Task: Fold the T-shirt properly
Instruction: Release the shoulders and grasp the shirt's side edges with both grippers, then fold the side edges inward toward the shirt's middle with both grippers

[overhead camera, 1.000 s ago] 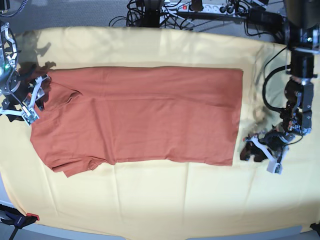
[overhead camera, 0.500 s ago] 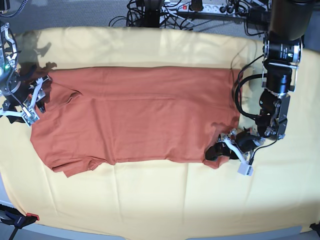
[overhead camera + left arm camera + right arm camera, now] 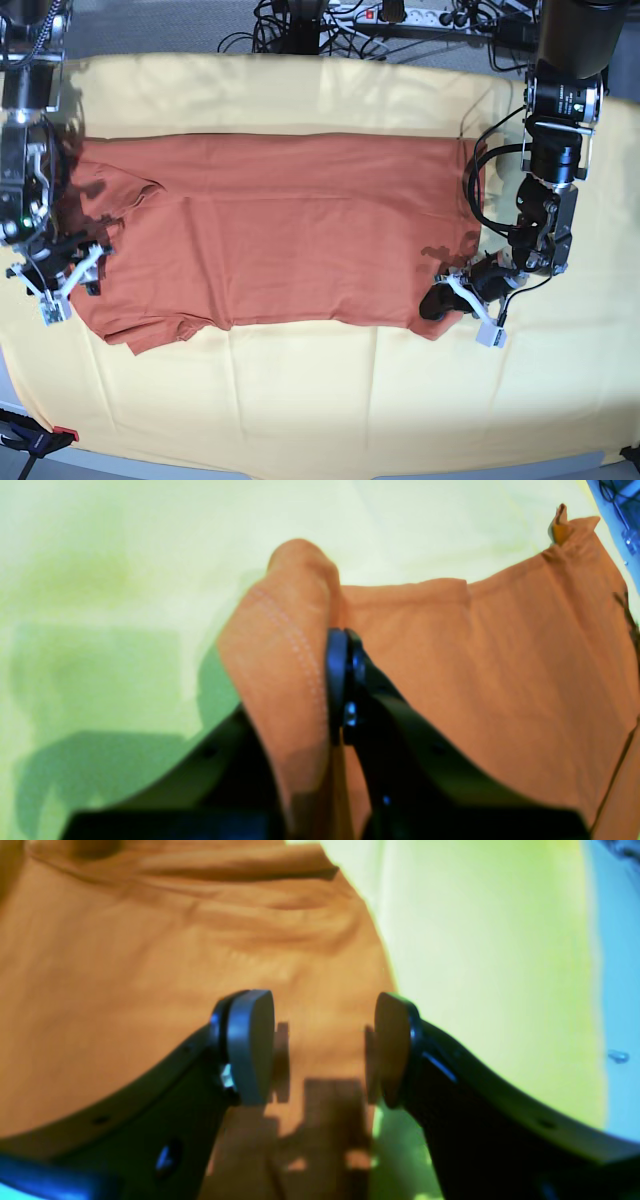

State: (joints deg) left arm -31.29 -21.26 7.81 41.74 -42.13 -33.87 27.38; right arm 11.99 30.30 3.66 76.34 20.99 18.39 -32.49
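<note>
The rust-orange T-shirt lies flat on the pale-yellow cloth, folded lengthwise, sleeves at the left. At the shirt's lower right corner, my left gripper is shut on the hem. The left wrist view shows its jaws pinching a raised fold of T-shirt with its stitched hem. My right gripper stands open at the shirt's left edge, near the lower sleeve. In the right wrist view its fingers straddle the T-shirt edge, holding nothing.
Cables and a power strip lie behind the cloth's back edge. A clamp sits at the front left corner. Yellow cloth surrounds the shirt on all sides, with a wide strip along the front.
My left gripper moved left onto the shirt's lower right corner and shut on the hem, bunching it. My right arm moved toward the front along the shirt's left edge, still open.
</note>
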